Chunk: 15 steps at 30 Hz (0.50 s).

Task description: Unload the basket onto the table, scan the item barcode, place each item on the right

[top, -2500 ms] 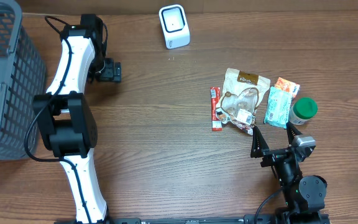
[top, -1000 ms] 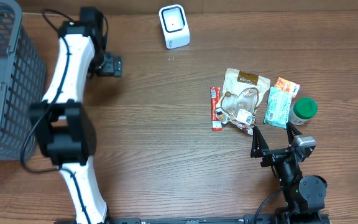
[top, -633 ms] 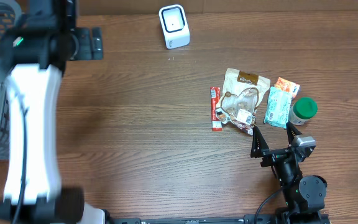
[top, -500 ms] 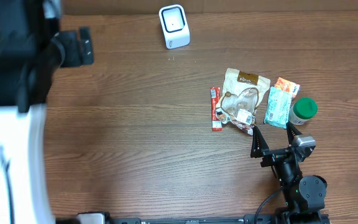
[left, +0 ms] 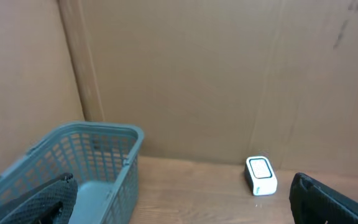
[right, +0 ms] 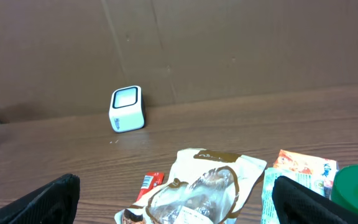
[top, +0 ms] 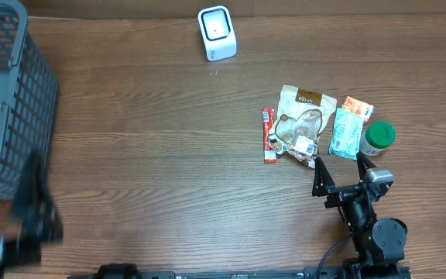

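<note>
Bare tabletop [top: 169, 170] between basket [top: 10, 101] and packets [top: 310, 124]

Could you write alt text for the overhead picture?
Five small packaged items lie clustered on a wooden table: red stick packet, beige snack bag, teal pouch, orange-and-white packet, green-lidded jar. The right gripper sits just below them, jaws open; a white scanner stands at the top, a grey basket at left.

The right arm [top: 374, 231] is matte black, with a round joint housing, a small grey block [top: 377, 177] by its wrist and a black cable [top: 333, 252] curling off the base. Its claw [top: 339, 157] has two slim, pointed black fingers [top: 317, 177]. The left arm [top: 29, 229] shows only as a dark blur.
</note>
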Each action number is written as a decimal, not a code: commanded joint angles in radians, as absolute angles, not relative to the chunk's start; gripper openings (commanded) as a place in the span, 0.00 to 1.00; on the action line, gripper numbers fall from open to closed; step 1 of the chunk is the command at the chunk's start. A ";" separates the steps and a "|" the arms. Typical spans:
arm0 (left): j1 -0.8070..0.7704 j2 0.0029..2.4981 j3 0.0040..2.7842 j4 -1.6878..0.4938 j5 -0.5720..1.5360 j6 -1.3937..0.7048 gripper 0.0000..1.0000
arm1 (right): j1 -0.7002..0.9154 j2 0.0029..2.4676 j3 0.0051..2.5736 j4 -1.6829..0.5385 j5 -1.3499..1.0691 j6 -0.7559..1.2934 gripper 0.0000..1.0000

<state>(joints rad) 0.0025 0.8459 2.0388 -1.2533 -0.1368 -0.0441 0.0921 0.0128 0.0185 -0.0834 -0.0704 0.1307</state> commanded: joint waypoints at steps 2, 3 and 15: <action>0.006 0.800 2.029 -1.323 -0.146 -0.022 1.00 | 0.089 0.003 0.008 -0.080 -0.060 0.134 1.00; 0.006 0.791 2.029 -1.348 -0.145 -0.022 1.00 | 0.089 0.003 0.008 -0.080 -0.061 0.134 1.00; 0.006 0.721 1.995 -1.689 -0.146 -0.022 0.99 | 0.089 0.003 0.008 -0.080 -0.060 0.134 1.00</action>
<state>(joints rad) 0.0025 0.7383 2.0144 -1.6836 -0.1368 -0.0437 0.0921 0.0128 0.0185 -0.0834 -0.0704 0.1310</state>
